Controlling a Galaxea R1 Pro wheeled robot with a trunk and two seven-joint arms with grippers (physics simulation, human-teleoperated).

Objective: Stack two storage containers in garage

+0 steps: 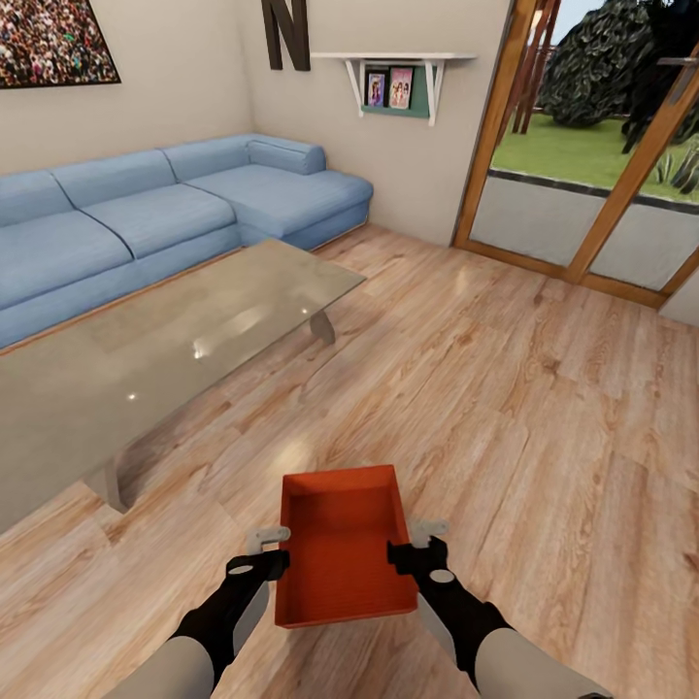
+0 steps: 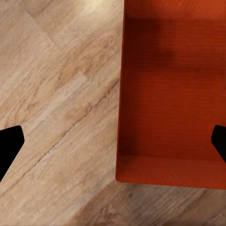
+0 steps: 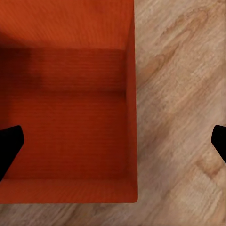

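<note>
orange-red rectangular plastic bin [image 1: 342, 560]: long axis points away, opening up | left claw [image 1: 265, 549], right claw [image 1: 417, 544]: both spread, straddling side walls

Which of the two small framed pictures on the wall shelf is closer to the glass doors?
The pink framed picture, the right-hand one on the wall shelf. The purple framed picture beside it stands toward the blue sofa, farther from the glass doors.

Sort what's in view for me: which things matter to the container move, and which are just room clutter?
Job:
- orange-red storage container, between both arms
- left gripper, jaws apart, astride its left wall
- right gripper, jaws apart, astride its right wall
- wood-plank floor beneath

Lying about:
- glass coffee table
- blue corner sofa
- wall shelf
- glass doors
</note>
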